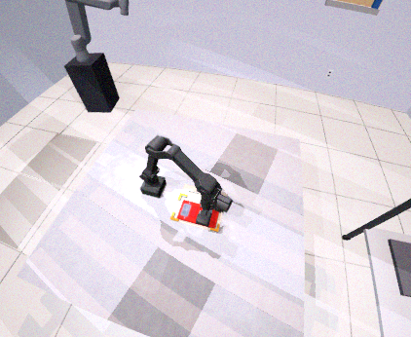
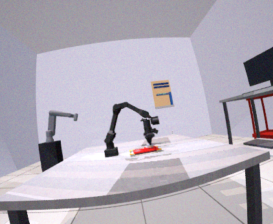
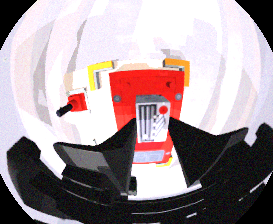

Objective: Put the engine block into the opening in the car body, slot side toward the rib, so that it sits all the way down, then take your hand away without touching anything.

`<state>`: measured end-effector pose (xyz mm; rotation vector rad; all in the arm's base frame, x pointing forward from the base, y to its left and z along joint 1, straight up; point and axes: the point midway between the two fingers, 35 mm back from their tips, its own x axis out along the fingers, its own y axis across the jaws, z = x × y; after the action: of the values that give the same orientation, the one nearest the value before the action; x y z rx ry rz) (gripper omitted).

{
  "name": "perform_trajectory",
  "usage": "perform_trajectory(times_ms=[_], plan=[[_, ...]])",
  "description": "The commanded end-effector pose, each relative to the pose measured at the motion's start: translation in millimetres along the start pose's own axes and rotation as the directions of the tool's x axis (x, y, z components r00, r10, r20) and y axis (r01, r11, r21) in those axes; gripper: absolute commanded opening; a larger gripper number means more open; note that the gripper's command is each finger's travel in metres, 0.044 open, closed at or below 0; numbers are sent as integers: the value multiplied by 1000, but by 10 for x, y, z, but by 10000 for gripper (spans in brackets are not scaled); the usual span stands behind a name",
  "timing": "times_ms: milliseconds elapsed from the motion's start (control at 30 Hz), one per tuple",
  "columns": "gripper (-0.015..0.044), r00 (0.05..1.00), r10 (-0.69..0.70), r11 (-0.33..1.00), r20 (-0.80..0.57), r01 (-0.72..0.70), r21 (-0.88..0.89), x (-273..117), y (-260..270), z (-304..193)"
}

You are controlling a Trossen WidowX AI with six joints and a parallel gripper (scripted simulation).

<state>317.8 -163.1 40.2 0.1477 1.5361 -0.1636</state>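
My pincer (image 1: 204,214) (image 2: 150,144) (image 3: 153,125) is closed on the block (image 3: 152,119), over the car (image 1: 185,210) (image 2: 142,151) (image 3: 124,85). From here I cannot tell how deep the block sits.

matt black tool (image 1: 205,215) (image 2: 150,142) (image 3: 153,122), smooth red car body (image 1: 189,212) (image 2: 145,150) (image 3: 124,90)
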Motion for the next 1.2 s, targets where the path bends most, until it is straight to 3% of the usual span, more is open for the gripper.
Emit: perform_trajectory(times_ms=[0,1167], plan=[[160,1000,-2,1000,-5,2,1,27,-2,-15],[160,1000,-2,1000,-5,2,1,103,-2,-17]])
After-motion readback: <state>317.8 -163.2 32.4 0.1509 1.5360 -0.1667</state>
